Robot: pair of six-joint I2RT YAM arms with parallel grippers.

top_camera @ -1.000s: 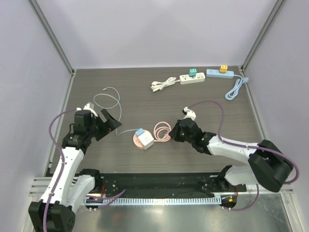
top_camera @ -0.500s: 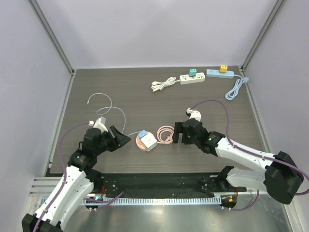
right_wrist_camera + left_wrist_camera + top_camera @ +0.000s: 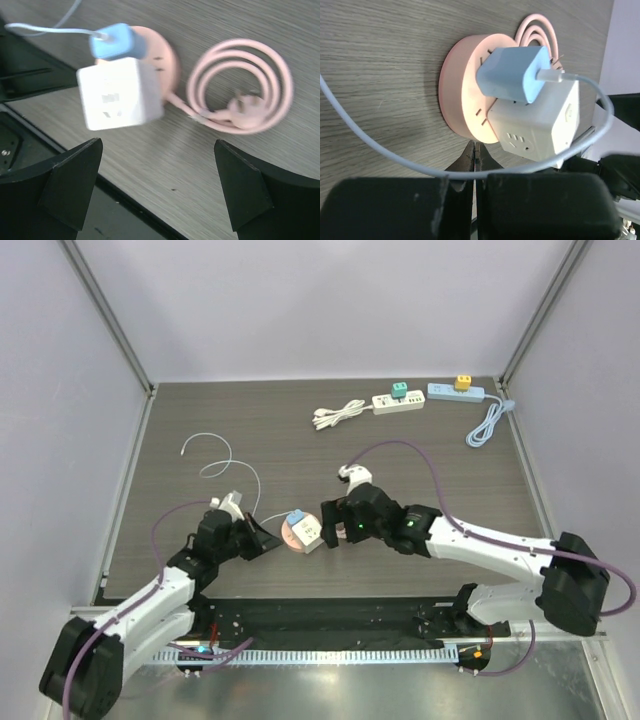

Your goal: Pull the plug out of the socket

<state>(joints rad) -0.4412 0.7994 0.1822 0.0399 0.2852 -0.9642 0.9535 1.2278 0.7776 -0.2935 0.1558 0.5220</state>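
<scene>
The blue plug point(image 3: 512, 75) sits seated in the pink-and-white socket point(image 3: 540, 122) at the near middle of the surface point(image 3: 400, 460) — nothing is pulled yet. The left pincer point(image 3: 474, 150) is clenched on nothing just beside the socket, and the right pincer point(image 3: 156, 147) is spread wide over it, so gripping and pulling remain. The plug stands upright, its long axis running up-down — its cable point(image 3: 572, 78) end at the top.

White arms point(image 3: 500, 546), purple cables point(image 3: 401, 444)

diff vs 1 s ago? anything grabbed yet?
Left pincer swung toward the near edge, up beside the pink socket, jaws now together. Right pincer slid left to the socket's other side, open. Nothing grasped; blue plug still seated, far power strips unmoved.
</scene>
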